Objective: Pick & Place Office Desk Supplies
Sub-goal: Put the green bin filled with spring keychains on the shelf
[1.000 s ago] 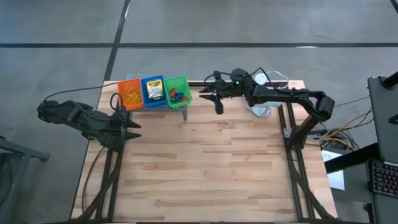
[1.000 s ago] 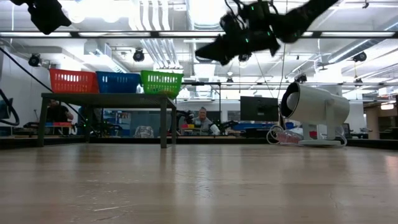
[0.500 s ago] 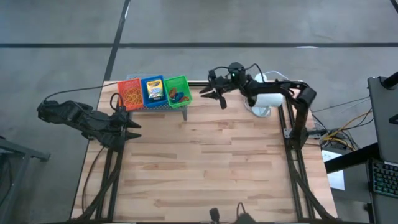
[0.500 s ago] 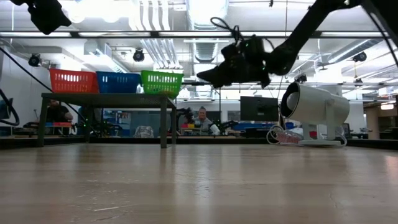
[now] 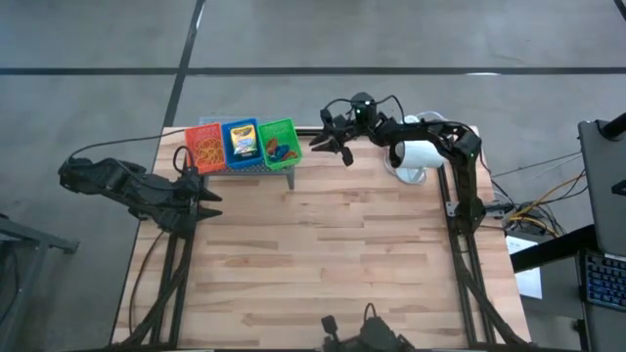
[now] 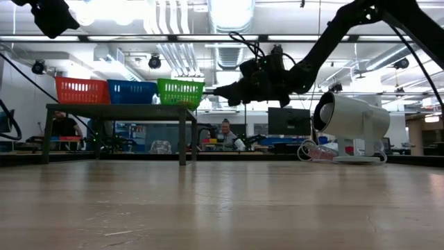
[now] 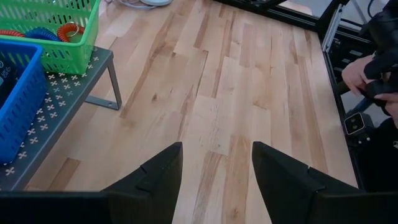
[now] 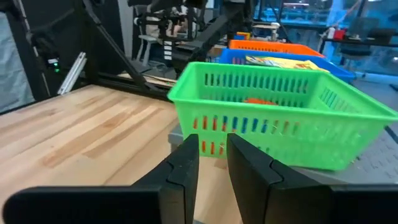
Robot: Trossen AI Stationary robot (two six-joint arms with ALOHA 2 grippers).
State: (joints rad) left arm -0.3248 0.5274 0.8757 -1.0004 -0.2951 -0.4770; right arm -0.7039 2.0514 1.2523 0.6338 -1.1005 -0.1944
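Three small baskets stand in a row on the grey perforated rack (image 5: 256,164) at the far edge of the table (image 5: 323,264), toward its far left corner. The orange basket (image 5: 204,149) sits at the left end and holds thin orange rubber bands (image 5: 206,150); their number cannot be counted. The blue basket (image 5: 241,144) in the middle holds one yellow-green crayon box (image 5: 243,142). The green basket (image 5: 279,144) at the right end holds red and blue elastic loops (image 5: 282,151); the left wrist view shows two red loops and one blue loop, with more possibly hidden.

The right gripper (image 5: 330,147) hangs in the air just beside the green basket, at the far edge of the table, pointing toward it. Its fingers (image 8: 185,167) stand a narrow gap apart and grip nothing.

One white cylindrical device (image 5: 419,156) rests near the far right corner.

The left gripper (image 5: 205,199) waits at the left edge of the table, near the rack, its fingers (image 7: 158,177) half open and empty.
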